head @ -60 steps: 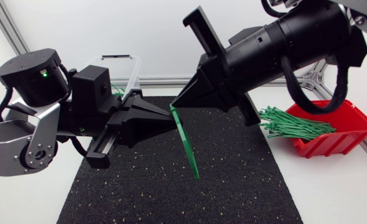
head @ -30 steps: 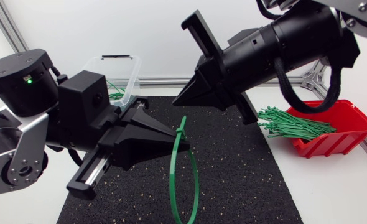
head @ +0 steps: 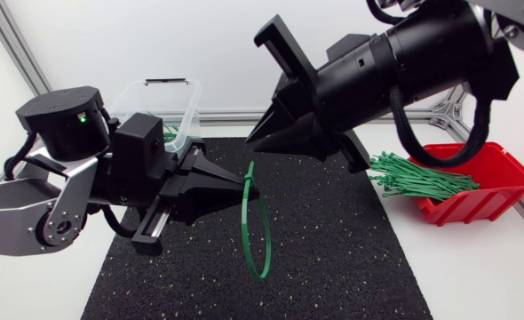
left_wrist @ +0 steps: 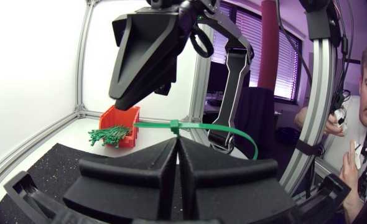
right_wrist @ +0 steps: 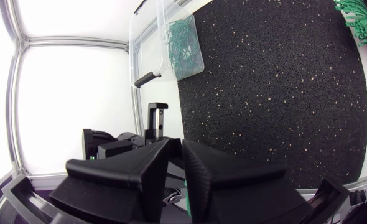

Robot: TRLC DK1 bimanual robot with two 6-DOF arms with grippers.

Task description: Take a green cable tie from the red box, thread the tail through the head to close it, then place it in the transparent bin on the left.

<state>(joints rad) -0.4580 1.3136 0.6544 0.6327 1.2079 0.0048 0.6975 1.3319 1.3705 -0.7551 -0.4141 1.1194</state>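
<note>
- At the tip of the left gripper (head: 235, 184), a green cable tie (left_wrist: 202, 126) is pinched. The two wedge fingers are pressed together on the strap close to its head, and in the left wrist view the strap crosses just ahead of the joined fingertips.
- The tie is seen closed into a loop. From the pinch it hangs toward 6 o'clock in the head view, clear of the black mat (head: 333, 258), with a short tail end poking past the head.
- At 1 o'clock from that pinch, near the tie but apart from it, the right gripper (head: 255, 140) is seen with its fingers slightly open and nothing between them.
- Picking and threading are therefore judged done; only the carry to the bin and the release are left.
- The transparent bin (head: 187, 111) is found at 10 o'clock from the left gripper, near it, by the mat's far left corner. A few green ties (right_wrist: 183, 37) are already lying in it.
- At 3 o'clock, well apart, the red box (head: 475, 206) is seen, with its bundle of loose ties (head: 413, 176) spilling over its 9 o'clock wall.
</note>
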